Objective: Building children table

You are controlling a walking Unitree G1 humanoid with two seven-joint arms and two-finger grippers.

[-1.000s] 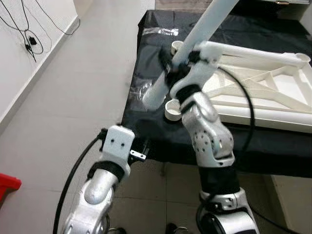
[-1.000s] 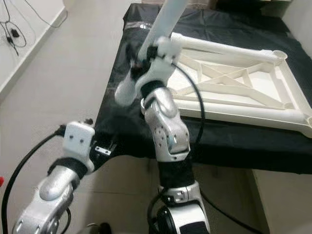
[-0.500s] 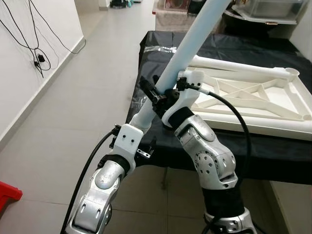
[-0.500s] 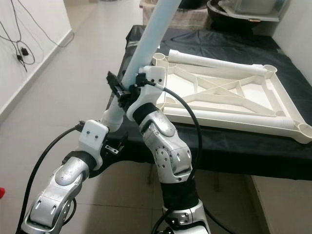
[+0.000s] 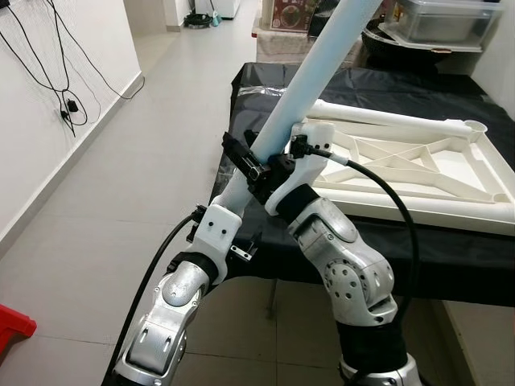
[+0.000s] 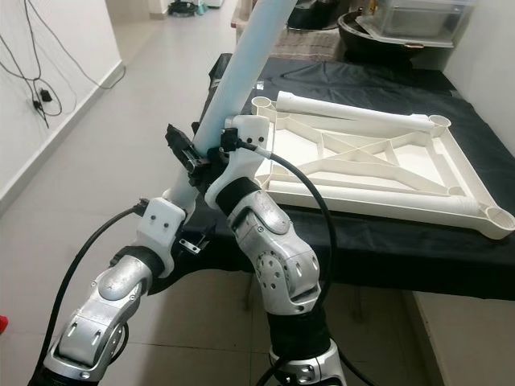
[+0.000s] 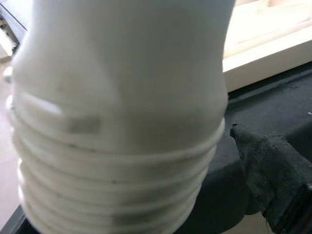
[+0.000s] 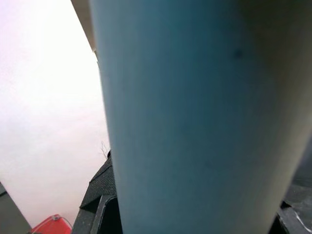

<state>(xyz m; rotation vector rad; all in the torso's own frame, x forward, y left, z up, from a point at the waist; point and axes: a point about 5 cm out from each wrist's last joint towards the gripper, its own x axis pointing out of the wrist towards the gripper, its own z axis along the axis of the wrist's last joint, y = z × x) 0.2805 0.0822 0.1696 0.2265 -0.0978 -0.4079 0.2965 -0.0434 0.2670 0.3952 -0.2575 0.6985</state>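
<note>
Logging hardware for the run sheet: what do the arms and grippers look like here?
Both arms are silver metal with perforated rounded joint shells and black bands. White blocky wrist housings carry the left gripper and right gripper, whose fingers are black. A thick black cable loops along each arm.

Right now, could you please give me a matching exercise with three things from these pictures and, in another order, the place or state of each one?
Things:
1. table leg
2. table top
3. black cloth

States:
A. covers the work surface
B. lies upside down on the cloth
C. held slanted by the right gripper, threaded end near the left gripper

Pairs: 1-C, 2-B, 3-A
</note>
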